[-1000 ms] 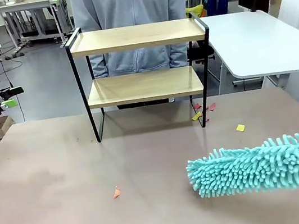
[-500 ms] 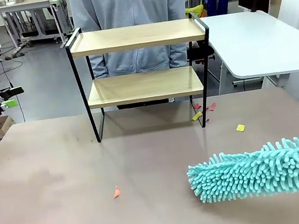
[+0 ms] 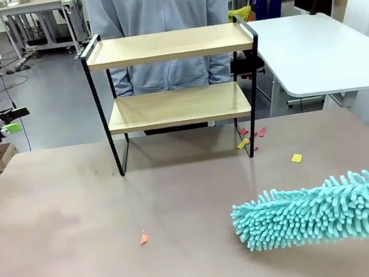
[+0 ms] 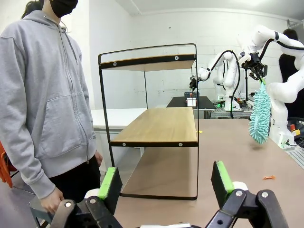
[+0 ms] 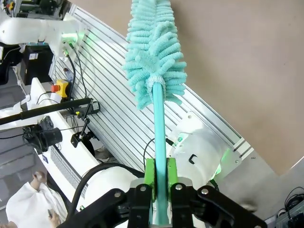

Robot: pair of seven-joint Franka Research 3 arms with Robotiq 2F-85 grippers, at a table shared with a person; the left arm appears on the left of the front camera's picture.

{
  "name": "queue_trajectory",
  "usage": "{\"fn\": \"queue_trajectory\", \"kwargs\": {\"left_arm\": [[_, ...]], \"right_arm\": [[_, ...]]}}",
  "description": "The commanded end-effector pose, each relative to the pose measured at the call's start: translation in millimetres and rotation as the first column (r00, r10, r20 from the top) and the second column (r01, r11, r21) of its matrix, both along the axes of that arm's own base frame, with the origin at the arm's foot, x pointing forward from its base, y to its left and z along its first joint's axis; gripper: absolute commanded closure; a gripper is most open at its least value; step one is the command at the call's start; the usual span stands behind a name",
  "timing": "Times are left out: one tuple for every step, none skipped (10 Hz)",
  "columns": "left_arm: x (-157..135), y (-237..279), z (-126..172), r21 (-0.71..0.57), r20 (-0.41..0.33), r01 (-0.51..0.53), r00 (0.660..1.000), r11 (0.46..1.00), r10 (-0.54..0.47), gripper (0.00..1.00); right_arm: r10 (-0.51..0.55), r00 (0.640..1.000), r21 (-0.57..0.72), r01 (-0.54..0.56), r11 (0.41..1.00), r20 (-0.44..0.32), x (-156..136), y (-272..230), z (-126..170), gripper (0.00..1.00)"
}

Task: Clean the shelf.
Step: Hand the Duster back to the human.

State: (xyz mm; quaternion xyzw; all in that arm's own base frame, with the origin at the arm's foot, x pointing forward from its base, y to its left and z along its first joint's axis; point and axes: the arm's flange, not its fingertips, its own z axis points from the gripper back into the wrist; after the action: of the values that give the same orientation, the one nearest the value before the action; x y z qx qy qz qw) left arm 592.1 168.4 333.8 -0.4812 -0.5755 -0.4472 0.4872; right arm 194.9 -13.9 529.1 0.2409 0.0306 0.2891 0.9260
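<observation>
**Duster over the worktop, shelf boards bare**

The shelf (image 3: 175, 91) is standing at the far side of the worktop (image 3: 79, 225), in front of a person (image 3: 161, 15). Both its boards are lying bare. The right pincer (image 5: 159, 178) is squeezing the handle of a fluffy teal duster (image 3: 313, 211). The left pincer (image 4: 165, 183) is gaping wide, holding nothing. Little paper scraps (image 3: 296, 158) are lying on the worktop.

brown table (image 3: 58, 229): shelf (image 3: 178, 106) standing, paper scraps (image 3: 143, 238) scattered.
</observation>
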Motion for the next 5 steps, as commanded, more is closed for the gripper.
{"fn": "queue_trajectory", "kwargs": {"left_arm": [[-1.1, -1.3, 3.3, 0.0, 0.003, 0.0, 1.0, 1.0, 0.0, 0.0], [-1.1, -1.3, 3.3, 0.0, 0.003, 0.0, 1.0, 1.0, 0.0, 0.0], [-1.1, -1.3, 3.3, 0.0, 0.003, 0.0, 1.0, 1.0, 0.0, 0.0], [-1.1, -1.3, 3.3, 0.0, 0.003, 0.0, 1.0, 1.0, 0.0, 0.0], [-1.1, -1.3, 3.3, 0.0, 0.003, 0.0, 1.0, 1.0, 0.0, 0.0]], "right_arm": [[-0.017, 1.0, 0.023, 0.017, 1.0, 0.007, 2.0, 2.8, 2.6, 0.87], [-0.017, 1.0, 0.023, 0.017, 1.0, 0.007, 2.0, 2.8, 2.6, 0.87], [-0.017, 1.0, 0.023, 0.017, 1.0, 0.007, 2.0, 2.8, 2.6, 0.87], [-0.017, 1.0, 0.023, 0.017, 1.0, 0.007, 2.0, 2.8, 2.6, 0.87], [0.0, 1.0, 0.0, 0.0, 1.0, 0.0, 0.0, 0.0, 0.0, 0.87]]}}
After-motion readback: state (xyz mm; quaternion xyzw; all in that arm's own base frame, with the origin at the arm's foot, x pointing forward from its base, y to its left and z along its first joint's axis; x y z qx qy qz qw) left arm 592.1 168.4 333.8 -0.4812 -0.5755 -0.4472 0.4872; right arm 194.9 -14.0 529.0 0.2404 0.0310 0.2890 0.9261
